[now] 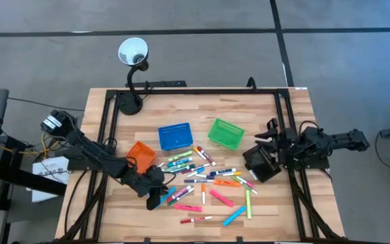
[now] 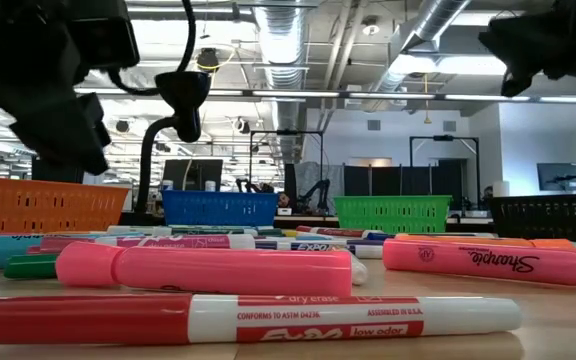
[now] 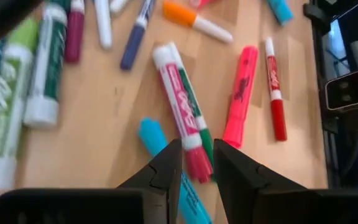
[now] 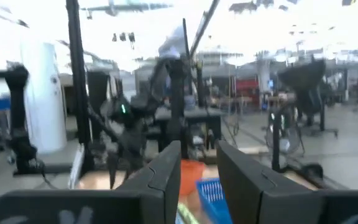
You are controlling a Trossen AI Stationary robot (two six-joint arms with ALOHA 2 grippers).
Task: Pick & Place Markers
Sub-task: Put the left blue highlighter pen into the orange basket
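Observation:
Many markers (image 1: 205, 179) lie scattered flat on the wooden table; close up in the low view are a pink one (image 2: 203, 270) and a red-and-white one (image 2: 248, 320). My left gripper (image 1: 156, 198) hovers open over the pile's near-left part. In its wrist view (image 3: 197, 168) its fingers stand on either side of the red-capped end of a white marker (image 3: 182, 106) and a green one beside it, touching neither. My right gripper (image 1: 266, 152) is raised near the table's right side, open (image 4: 197, 168), pointing level toward the left, with nothing between its fingers.
Behind the markers stand an orange basket (image 1: 141, 154), a blue basket (image 1: 175, 135) and a green basket (image 1: 225, 133); a black basket (image 2: 548, 215) stands at the right, under my right arm. A gooseneck lamp (image 1: 133, 53) rises from the far left corner. A black frame edges the table.

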